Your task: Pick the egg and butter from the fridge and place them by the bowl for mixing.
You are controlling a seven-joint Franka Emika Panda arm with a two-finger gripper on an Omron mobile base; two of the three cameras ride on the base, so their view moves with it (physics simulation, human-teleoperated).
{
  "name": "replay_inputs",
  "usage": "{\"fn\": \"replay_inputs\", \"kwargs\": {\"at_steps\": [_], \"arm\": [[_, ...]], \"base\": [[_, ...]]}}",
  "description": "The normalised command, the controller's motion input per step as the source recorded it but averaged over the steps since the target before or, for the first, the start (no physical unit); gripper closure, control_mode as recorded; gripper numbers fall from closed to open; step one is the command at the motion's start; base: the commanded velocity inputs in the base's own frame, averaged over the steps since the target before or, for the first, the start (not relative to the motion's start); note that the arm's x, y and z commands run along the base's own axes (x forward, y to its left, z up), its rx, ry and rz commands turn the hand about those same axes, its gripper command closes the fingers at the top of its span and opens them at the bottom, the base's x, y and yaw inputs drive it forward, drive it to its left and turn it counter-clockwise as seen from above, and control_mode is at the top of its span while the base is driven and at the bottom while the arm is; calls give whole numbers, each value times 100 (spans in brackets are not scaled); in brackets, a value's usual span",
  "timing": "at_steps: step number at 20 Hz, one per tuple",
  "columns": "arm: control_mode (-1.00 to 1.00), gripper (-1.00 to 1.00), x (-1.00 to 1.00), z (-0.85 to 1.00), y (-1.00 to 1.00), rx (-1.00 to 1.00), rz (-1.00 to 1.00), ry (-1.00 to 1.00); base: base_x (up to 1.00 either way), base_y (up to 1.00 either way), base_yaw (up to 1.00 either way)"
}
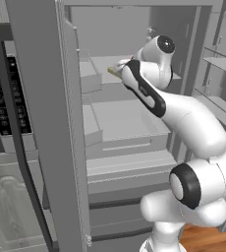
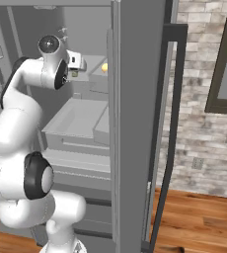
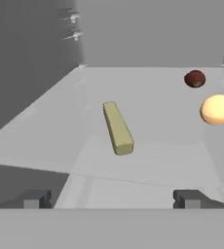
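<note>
Butter lies unlabelled on the fridge shelf beside the egg, jaws wide open, empty.

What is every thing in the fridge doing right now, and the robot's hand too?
fridge: doors open, arm reaching inside.
butter: lying flat on the shelf, untouched.
egg: resting on the shelf to one side of the butter, not held.
dark red-brown ball: sitting on the shelf behind the egg.
gripper: open, empty, facing the butter, short of it.
</note>
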Motion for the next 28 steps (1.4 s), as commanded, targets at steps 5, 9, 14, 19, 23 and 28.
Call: {"fn": "replay_inputs", "kwargs": {"at_steps": [5,9,14,19,23,28], "arm": [[-100,-100,55,-1,2,-2,6,5],[-100,-100,17,-13,20,-7,9,10],[-100,-100,13,-20,18,-7,7,2],[-100,-100,23,-17,3,-6,5,0],[-100,-100,28,-13,0,-4,5,0],[-100,-100,26,-1,-2,-1,6,0]], "base": [[0,0,0],[0,0,0],[0,0,0],[0,0,0],[0,0,0],[0,0,0]]}}
